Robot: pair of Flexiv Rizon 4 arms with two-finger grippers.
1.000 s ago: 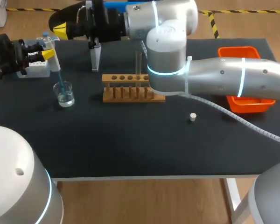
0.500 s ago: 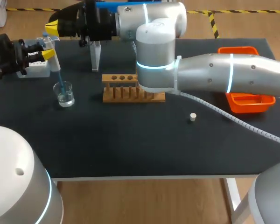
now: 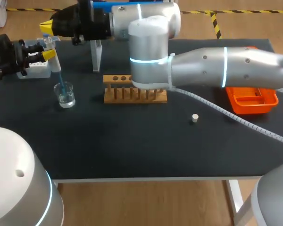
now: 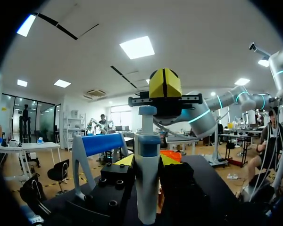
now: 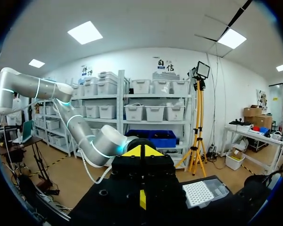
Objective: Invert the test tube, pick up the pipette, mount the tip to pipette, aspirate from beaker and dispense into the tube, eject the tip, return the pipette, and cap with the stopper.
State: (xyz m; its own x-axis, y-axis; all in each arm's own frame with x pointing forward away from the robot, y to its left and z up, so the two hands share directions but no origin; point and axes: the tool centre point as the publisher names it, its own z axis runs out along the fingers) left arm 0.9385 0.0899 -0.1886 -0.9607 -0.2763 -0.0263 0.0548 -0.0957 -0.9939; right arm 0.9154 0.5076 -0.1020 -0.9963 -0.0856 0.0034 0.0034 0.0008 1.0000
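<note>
Your left hand (image 3: 46, 54) is at the far left of the table (image 3: 132, 150), clamped on the pipette (image 3: 52, 55). In the left wrist view the pipette's white-and-blue body (image 4: 147, 179) stands upright between the two yellow fingers (image 4: 125, 160), and both press against it. Its blue tip (image 3: 61, 81) slants down into the beaker (image 3: 66, 96). The beaker holds a little clear liquid and stands on the table just in front of the tip box (image 3: 35, 69). You cannot tell how deep the tip's end reaches.

Your right arm comes in from the right and crosses over the rack (image 3: 120, 94), covering its right half. Your right hand (image 3: 47, 27) hangs at the far edge, above and behind the left hand. From the left wrist it faces you head-on just beyond the pipette's top. Its yellow tips (image 4: 165, 83) are pressed together with nothing visible between them, and the right wrist view shows the same.

The tube cannot be made out, since the arm hides that part of the rack. The stopper (image 3: 195, 118) lies alone on the table, in front of the rack and to its right, well apart from it. The orange tray (image 3: 252, 100) sits at the right, partly under the arm. A grey-white stand (image 3: 97, 56) rises behind the rack.
</note>
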